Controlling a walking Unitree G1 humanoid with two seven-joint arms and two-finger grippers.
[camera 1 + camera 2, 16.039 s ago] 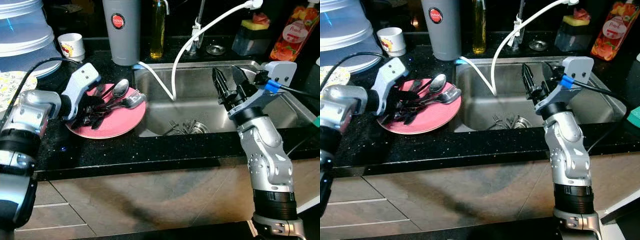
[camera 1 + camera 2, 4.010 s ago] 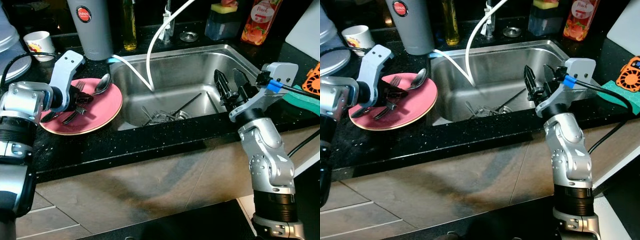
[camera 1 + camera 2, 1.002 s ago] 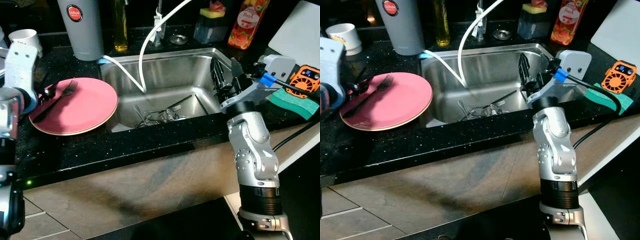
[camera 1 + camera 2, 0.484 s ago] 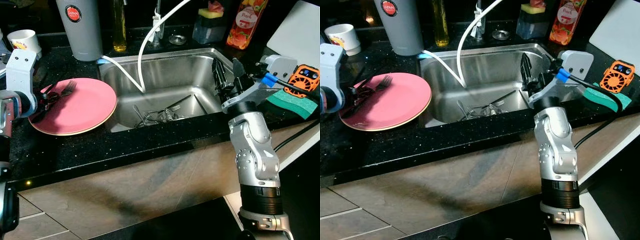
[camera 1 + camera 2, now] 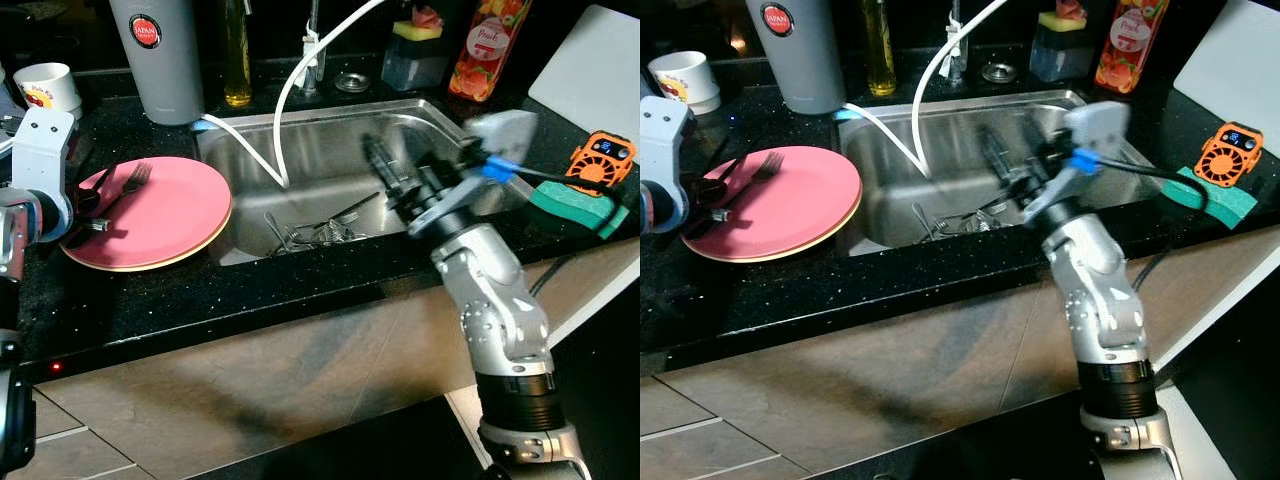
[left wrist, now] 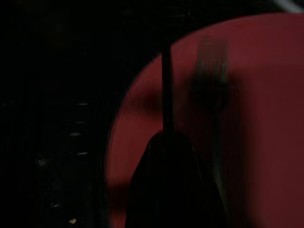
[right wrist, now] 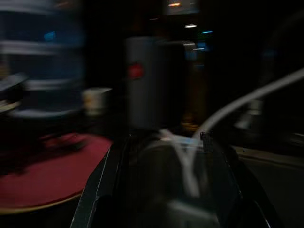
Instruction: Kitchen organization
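Hovering: left end effector point(image 5: 82, 212) over pink plate point(image 5: 170, 225) | fork point(image 5: 122, 190) on plate

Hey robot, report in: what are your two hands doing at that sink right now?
Left gripper at pink plate edge, by the fork. Right gripper over the sink, blurred. Cutlery pile in basin; white hose hangs nearby.

You have the sink point(image 5: 330, 150) set into the desk point(image 5: 200, 300) as your landmark. Cutlery point(image 5: 315, 230) lies in its basin. Just left of the sink, the plate point(image 5: 150, 215) rests on the desk with a fork point(image 5: 120, 190) on it. Behind the sink's left corner stand a tumbler point(image 5: 155, 55) and a bottle point(image 5: 237, 55). Right of the sink lies a sponge point(image 5: 570, 205), with a small fan point(image 5: 600, 160) beside it.
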